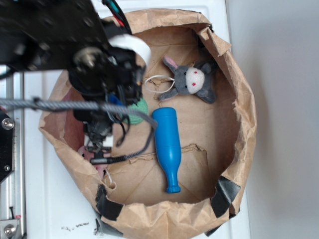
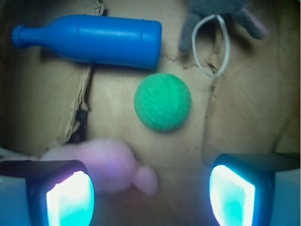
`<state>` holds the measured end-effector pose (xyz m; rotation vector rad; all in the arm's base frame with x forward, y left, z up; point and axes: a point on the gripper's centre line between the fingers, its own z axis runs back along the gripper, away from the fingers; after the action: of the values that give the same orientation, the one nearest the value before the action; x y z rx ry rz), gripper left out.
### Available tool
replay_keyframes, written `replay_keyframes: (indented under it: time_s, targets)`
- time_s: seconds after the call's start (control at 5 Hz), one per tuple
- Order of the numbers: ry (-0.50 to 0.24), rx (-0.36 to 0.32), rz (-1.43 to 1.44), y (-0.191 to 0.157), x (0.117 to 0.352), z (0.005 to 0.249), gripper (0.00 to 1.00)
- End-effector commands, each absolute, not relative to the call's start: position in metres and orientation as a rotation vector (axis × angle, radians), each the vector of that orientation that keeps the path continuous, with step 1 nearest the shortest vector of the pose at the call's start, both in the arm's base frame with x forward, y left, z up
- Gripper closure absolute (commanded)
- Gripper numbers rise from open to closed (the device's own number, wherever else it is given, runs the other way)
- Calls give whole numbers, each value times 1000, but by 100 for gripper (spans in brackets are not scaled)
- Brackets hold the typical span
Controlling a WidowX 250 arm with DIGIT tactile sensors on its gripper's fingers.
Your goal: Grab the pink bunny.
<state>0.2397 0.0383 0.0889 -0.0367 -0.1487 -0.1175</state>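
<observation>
The pink bunny (image 2: 110, 165) is a blurred pale-pink plush lying between my open fingers, close to the left pad (image 2: 70, 197), with one rounded ear pointing toward the middle. My gripper (image 2: 150, 190) is open and low over it. The right pad (image 2: 233, 197) is well apart from the bunny. In the exterior view the gripper (image 1: 97, 144) hangs at the left inside of the paper-lined bin, and only a bit of pink (image 1: 98, 170) shows beneath it.
A blue bottle (image 1: 167, 147) lies on its side mid-bin, also in the wrist view (image 2: 94, 40). A green ball (image 2: 162, 101) sits just ahead of the gripper. A grey plush animal (image 1: 192, 79) with a white loop (image 2: 211, 44) lies at the back. Crumpled paper walls (image 1: 241, 124) ring everything.
</observation>
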Motion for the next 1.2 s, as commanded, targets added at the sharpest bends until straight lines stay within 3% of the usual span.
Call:
replay_keyframes:
  time_s: [0.0,0.2,0.6,0.8,1.0]
  targets:
    - [-221,-153,135,30,246,73,0]
    - [-182,-225,328,33,242,68,0]
    - [-138,-208,477,38,227,84,0]
    - [-72,-239,573,42,221,102,0]
    - [12,-253,678,40,220,104,0]
